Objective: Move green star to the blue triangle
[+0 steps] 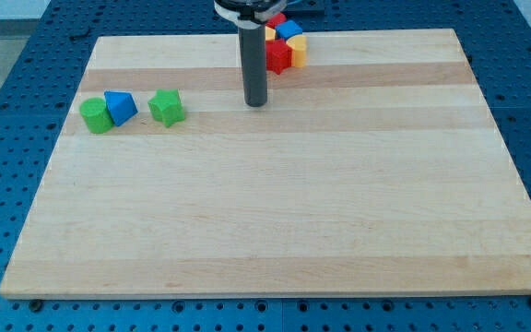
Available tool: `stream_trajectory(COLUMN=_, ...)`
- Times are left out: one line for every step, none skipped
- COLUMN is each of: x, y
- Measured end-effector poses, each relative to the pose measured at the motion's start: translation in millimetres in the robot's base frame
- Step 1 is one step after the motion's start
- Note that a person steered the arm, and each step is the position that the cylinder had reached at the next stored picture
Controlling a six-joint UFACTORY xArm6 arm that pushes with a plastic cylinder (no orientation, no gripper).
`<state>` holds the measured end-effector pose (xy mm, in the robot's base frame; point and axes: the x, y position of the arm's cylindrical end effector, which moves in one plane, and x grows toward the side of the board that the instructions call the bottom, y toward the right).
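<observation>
Camera view shows a light wooden bench (pixel 275 212) lying on a blue perforated base (pixel 7 184). Near the bench's upper left part three blocks stand in a short row: a green block (pixel 96 116) of rounded shape at the far left, a blue triangle (pixel 120 107) touching it on the right side, and then the green star (pixel 167 107), which stands just beside the blue triangle at its 3 o'clock but with a small gap, not touching it. The dark rod comes down from the view's top, and my tip (pixel 255 103) rests on the bench at about 3 o'clock from the green star, well apart from it, with bare wood between them. At about 1 o'clock from my tip, near the top edge of the bench, a tight cluster of blocks stands: a red block (pixel 277 56) in front, a yellow block (pixel 297 51) touching it on the right, and a blue block (pixel 289 29) behind them; the rod hides part of this cluster, so the shapes I cannot tell exactly. This arm carries no claw, only the rod, so no spread or pressed state can be told.
</observation>
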<state>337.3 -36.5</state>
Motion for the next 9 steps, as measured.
stream_trajectory(x=-6.0, y=-24.9)
stream_trajectory(x=-5.9, y=-72.0)
stream_trajectory(x=-0.4, y=-111.5)
stream_trajectory(x=14.4, y=-126.7)
stream_trajectory(x=17.1, y=-124.6)
stream_trajectory(x=17.7, y=-116.1)
stream_trajectory(x=41.4, y=-106.0)
stream_trajectory(x=66.2, y=-109.8)
stream_trajectory(x=71.6, y=-139.3)
